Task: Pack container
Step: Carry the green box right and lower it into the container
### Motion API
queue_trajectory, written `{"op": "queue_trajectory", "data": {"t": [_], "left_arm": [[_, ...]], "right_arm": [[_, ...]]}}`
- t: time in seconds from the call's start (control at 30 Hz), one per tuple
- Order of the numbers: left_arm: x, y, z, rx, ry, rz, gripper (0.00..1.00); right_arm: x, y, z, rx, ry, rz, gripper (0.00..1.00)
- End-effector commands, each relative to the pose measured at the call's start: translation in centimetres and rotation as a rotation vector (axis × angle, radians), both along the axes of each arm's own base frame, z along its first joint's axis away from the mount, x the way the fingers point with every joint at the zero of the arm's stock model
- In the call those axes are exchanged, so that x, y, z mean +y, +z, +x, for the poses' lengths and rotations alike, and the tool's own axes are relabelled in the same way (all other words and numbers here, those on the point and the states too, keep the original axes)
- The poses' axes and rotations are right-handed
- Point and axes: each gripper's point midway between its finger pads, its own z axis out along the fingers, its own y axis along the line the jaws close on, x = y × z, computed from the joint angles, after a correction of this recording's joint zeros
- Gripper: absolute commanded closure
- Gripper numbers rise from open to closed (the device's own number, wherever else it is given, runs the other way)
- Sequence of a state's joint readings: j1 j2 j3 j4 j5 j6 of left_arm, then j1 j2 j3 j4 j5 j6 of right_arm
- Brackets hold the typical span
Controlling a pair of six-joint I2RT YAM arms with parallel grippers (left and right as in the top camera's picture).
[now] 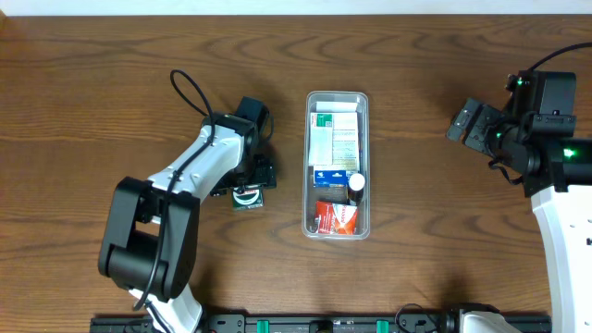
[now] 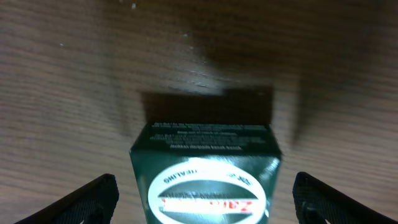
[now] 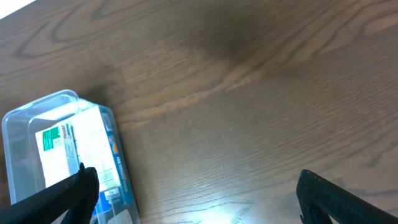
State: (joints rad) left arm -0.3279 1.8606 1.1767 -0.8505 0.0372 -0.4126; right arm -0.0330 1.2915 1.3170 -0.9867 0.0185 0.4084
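Note:
The clear plastic container (image 1: pixel 337 165) stands at the table's middle, long side running front to back. It holds a white and green box, a blue box, a red box and a small bottle. It shows at the left edge of the right wrist view (image 3: pixel 37 127). A dark green box (image 1: pixel 247 196) with a white oval label lies on the table left of the container. My left gripper (image 2: pixel 202 202) is open, its fingers on either side of this green box (image 2: pixel 208 168) without touching it. My right gripper (image 3: pixel 196 202) is open and empty, held above bare table at the right.
The wooden table (image 1: pixel 425 120) is bare between the container and the right arm (image 1: pixel 532 120). The left arm (image 1: pixel 185 176) reaches in from the front left.

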Motion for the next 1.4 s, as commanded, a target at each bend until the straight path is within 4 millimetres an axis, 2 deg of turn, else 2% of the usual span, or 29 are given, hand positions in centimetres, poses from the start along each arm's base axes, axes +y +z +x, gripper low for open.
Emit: {"op": "queue_trajectory", "data": {"t": [0.0, 0.23, 0.47, 0.6, 0.73, 0.9, 1.07, 1.17, 1.27, 1.37], "left_arm": [[0.6, -0.9, -0.3, 0.020, 0.046, 0.029, 0.09], [-1.2, -1.9, -0.6, 0.064, 0.057, -0.068, 0.12], [-1.2, -1.9, -0.7, 0.068, 0.047, -0.068, 0.40], [-1.1, -1.2, -0.7, 0.055, 0.036, -0.065, 0.43], [-0.7, 1.6, -0.5, 0.028, 0.011, -0.040, 0.44], [-0.5, 7.5, -0.6, -0.066, -0.056, 0.009, 0.46], [-4.1, 13.1, -1.6, -0.245, -0.172, -0.070, 0.48], [-7.0, 15.0, -2.5, -0.326, -0.251, -0.123, 0.49], [-9.7, 15.6, -3.3, -0.361, -0.301, -0.163, 0.49], [-12.2, 15.1, -3.9, -0.376, -0.336, -0.176, 0.49]], "right_arm": [[-0.4, 0.2, 0.0, -0.003, -0.007, -0.006, 0.01], [-0.4, 0.2, 0.0, -0.003, -0.008, -0.006, 0.01], [-0.4, 0.2, 0.0, -0.003, -0.007, -0.006, 0.01], [-0.4, 0.2, 0.0, -0.003, -0.007, -0.006, 0.01], [-0.4, 0.2, 0.0, -0.003, -0.007, -0.006, 0.01], [-0.4, 0.2, 0.0, -0.003, -0.007, -0.006, 0.01], [-0.4, 0.2, 0.0, -0.003, -0.007, -0.006, 0.01], [-0.4, 0.2, 0.0, -0.003, -0.007, -0.006, 0.01], [-0.4, 0.2, 0.0, -0.003, -0.007, -0.006, 0.01], [-0.4, 0.2, 0.0, -0.003, -0.007, -0.006, 0.01]]}}
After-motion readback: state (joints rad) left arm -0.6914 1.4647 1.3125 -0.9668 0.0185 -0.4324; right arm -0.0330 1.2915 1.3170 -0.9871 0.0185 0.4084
